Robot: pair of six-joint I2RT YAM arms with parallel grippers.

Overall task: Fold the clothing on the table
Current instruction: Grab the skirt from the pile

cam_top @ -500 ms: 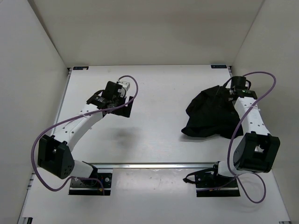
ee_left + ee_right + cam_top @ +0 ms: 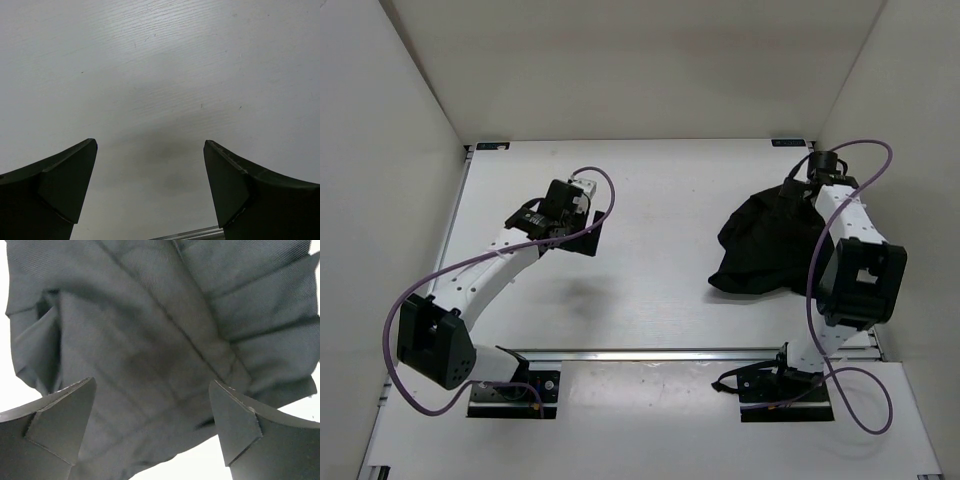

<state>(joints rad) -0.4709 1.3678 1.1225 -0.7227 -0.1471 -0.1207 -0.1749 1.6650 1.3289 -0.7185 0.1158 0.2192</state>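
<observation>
The black clothing (image 2: pixel 765 250) lies in a crumpled heap on the right side of the white counter (image 2: pixel 660 290), in its far half. Its outline is lumpy, and what kind of garment it is cannot be read from above. The right claw (image 2: pixel 152 382) hangs over the far right part of the heap with its jaws spread wide and nothing between them. In the overhead view its black fingers merge with the black fabric, so whether they touch the cloth cannot be told. The right wrist view is almost filled with creased, ribbed folds, and the garment's edges are cut off except where slivers of white counter show at the left, bottom and right. The left claw (image 2: pixel 150 144) is also wide open and empty, held over bare counter on the left side, well apart from the clothing. Its fingers are cropped at the bottom corners of its own view, where a thin strip of silver rail (image 2: pixel 190 233) just peeks in.
</observation>
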